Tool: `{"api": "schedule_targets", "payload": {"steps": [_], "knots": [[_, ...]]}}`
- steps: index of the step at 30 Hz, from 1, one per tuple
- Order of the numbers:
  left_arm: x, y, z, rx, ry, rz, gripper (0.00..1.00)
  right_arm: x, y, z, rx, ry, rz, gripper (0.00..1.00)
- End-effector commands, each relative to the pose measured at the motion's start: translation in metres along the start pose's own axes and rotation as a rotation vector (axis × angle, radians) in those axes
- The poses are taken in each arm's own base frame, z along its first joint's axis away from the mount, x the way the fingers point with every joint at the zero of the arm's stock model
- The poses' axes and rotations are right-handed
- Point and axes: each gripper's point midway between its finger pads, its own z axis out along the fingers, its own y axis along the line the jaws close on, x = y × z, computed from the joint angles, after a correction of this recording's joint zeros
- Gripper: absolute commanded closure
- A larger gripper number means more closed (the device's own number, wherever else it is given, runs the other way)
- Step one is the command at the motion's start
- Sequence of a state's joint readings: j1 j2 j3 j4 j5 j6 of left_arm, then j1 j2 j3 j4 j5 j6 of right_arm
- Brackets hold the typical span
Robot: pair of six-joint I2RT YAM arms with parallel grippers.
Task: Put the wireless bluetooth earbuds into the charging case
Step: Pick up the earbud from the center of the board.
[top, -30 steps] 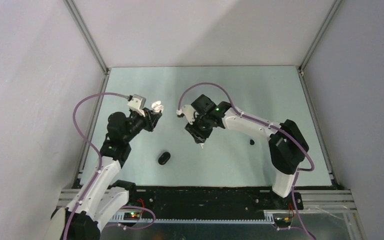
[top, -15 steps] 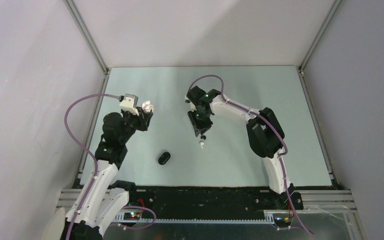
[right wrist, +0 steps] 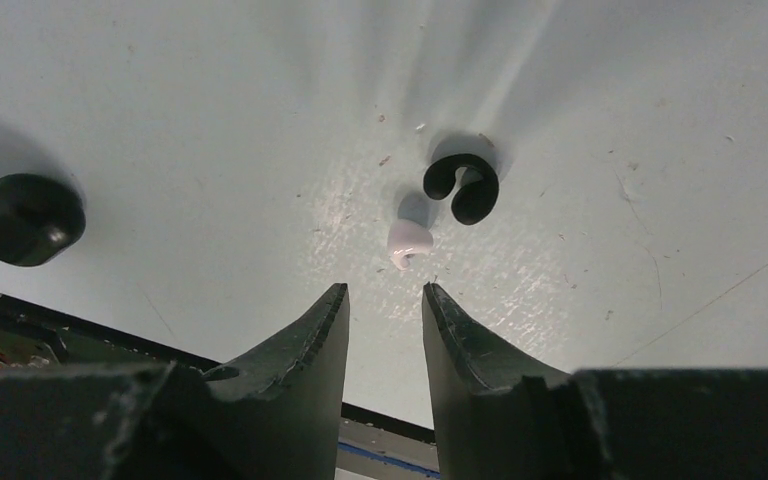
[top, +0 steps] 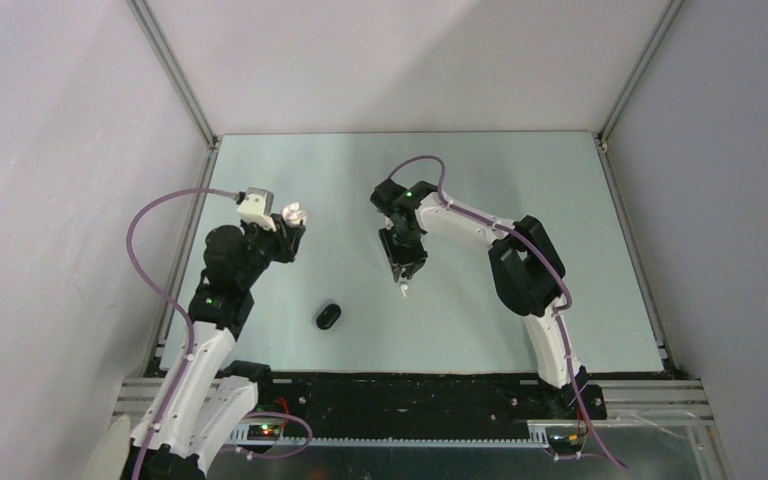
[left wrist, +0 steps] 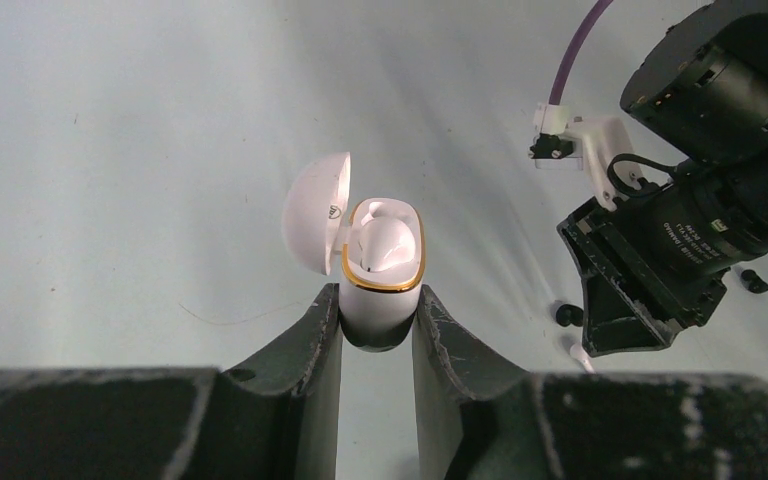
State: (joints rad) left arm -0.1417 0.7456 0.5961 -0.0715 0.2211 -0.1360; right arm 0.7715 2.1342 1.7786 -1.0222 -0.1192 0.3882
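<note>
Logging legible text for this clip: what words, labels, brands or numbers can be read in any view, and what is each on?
Nothing can be read outright.
White print on the camera lens barrel, left wrist view: too small and blurred to read.
Small dark mark inside the open lid of the white charging case: too small to read.

Lab test cell: plain grey walls [top: 60,150], aluminium frame rails [top: 175,70], pale tabletop [top: 520,180]
</note>
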Motion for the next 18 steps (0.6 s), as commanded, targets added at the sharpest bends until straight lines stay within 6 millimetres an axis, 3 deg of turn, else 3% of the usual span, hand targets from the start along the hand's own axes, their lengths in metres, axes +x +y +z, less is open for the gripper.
{"api": "schedule_targets", "payload": {"steps": [1,10,18], "knots": [[-0.028,-0.002,-0.006,-0.006,-0.078,-0.007,1.0,0.004,-0.008,0.01,0.034,0.031,0.045,0.63],[-0.025,-0.002,-0.009,-0.006,-0.07,0.004,1.0,0.001,-0.004,0.019,0.032,0.032,0.05,0.56],[-0.023,-0.001,-0.013,-0.011,-0.07,0.009,1.0,0.005,-0.009,0.029,0.056,0.051,0.062,0.58]]}}
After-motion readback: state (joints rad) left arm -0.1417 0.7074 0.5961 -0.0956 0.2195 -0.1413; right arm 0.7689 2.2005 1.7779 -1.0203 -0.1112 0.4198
